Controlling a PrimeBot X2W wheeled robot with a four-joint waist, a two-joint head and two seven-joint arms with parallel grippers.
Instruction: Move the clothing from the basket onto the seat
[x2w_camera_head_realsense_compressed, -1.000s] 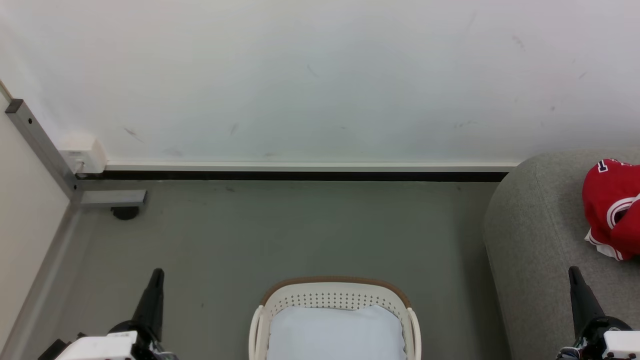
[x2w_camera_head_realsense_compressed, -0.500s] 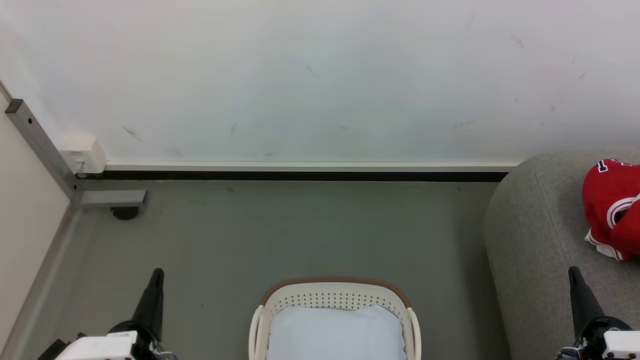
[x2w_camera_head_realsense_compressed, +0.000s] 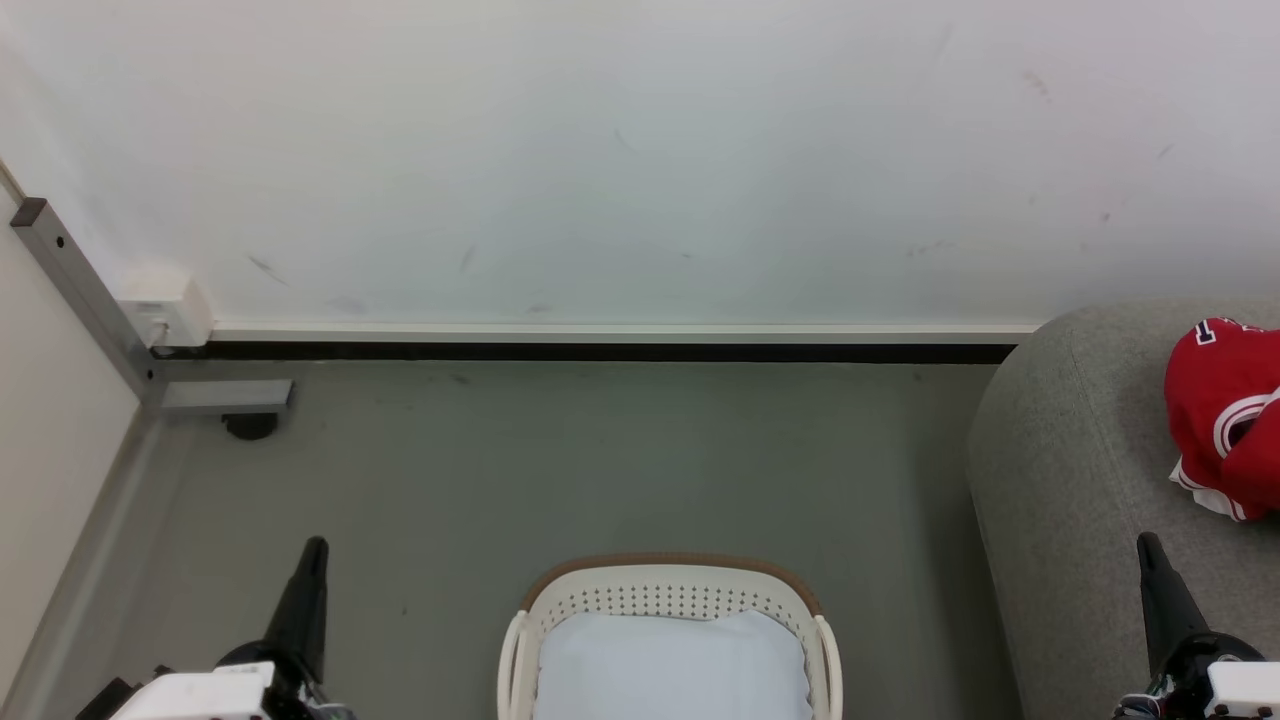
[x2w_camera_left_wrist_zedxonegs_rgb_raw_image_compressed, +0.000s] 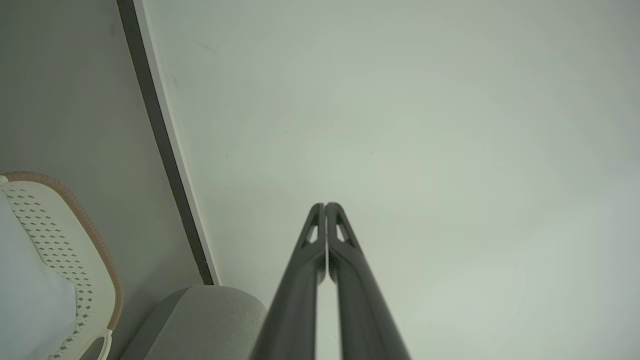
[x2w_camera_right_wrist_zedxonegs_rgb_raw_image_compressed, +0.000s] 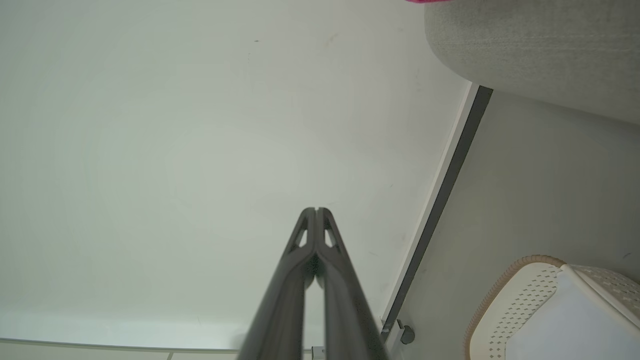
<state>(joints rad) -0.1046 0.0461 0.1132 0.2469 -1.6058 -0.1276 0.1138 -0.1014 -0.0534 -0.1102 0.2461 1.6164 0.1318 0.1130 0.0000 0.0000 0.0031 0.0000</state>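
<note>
Nearest me in the head view, the left gripper (x2w_camera_head_realsense_compressed: 314, 548) stands at the lower left and the right gripper (x2w_camera_head_realsense_compressed: 1148, 542) at the lower right, both pointing up the picture and holding nothing; in the left wrist view its two dark fingers (x2w_camera_left_wrist_zedxonegs_rgb_raw_image_compressed: 302, 285) are pressed together at the tips, and in the right wrist view that gripper's fingers (x2w_camera_right_wrist_zedxonegs_rgb_raw_image_compressed: 337, 290) meet the same way, so I read both as fully narrowed; between them, at the bottom middle, sits the basket (x2w_camera_head_realsense_compressed: 668, 597), cream-white with rows of small holes and a tan-brown rim band, its pale blue-white liner (x2w_camera_head_realsense_compressed: 670, 665) lying uncovered; around it spreads the grey floor (x2w_camera_head_realsense_compressed: 560, 460); to the right rises the grey seat (x2w_camera_head_realsense_compressed: 1080, 450), rounded at its edge, and on its top lies the red clothing (x2w_camera_head_realsense_compressed: 1222, 400), bunched, with red-white striped trim, cut off by the picture's right edge, so I cannot tell whether it is one garment or two; at the far left a grey metal frame (x2w_camera_head_realsense_compressed: 85, 295) runs down to a black foot (x2w_camera_head_realsense_compressed: 250, 426); beyond, a dark skirting strip (x2w_camera_head_realsense_compressed: 600, 352) meets the white wall (x2w_camera_head_realsense_compressed: 640, 150).
</note>
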